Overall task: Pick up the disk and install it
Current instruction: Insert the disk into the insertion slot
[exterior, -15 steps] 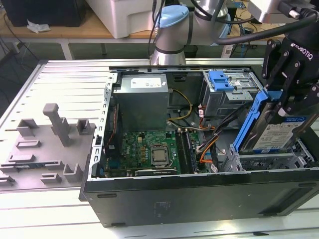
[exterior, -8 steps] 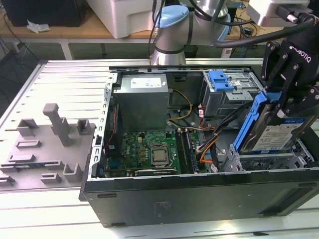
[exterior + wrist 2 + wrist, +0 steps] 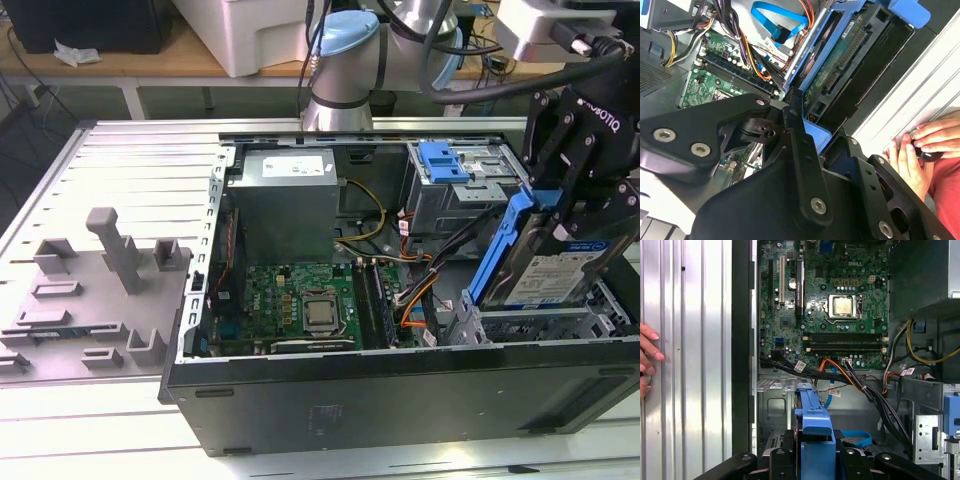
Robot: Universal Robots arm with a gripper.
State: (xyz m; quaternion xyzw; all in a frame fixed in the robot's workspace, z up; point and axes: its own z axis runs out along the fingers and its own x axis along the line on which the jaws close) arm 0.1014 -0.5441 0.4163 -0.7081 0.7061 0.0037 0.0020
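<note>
The disk (image 3: pixel 552 272), silver with a white-and-blue label and blue side rails, hangs tilted over the metal drive bay (image 3: pixel 530 322) at the exterior view's right end of the open computer case. My black gripper (image 3: pixel 567 195) is opening around its upper end. In the first wrist view the disk's blue end handle (image 3: pixel 813 421) sticks out between the gripper's fingers (image 3: pixel 783 460), above the bay floor. The second wrist view shows the disk's green circuit-board underside (image 3: pixel 840 55) beyond the gripper's black linkage (image 3: pixel 800 150).
A blue bracket (image 3: pixel 445 160) sits on the grey drive cage behind the bay. Cable bundles (image 3: pixel 420 285) run between the motherboard (image 3: pixel 300 290) and the bay. A person's hand (image 3: pixel 920 147) rests on the ribbed table beside the case. Grey fixtures (image 3: pixel 110 250) stand at the exterior view's left.
</note>
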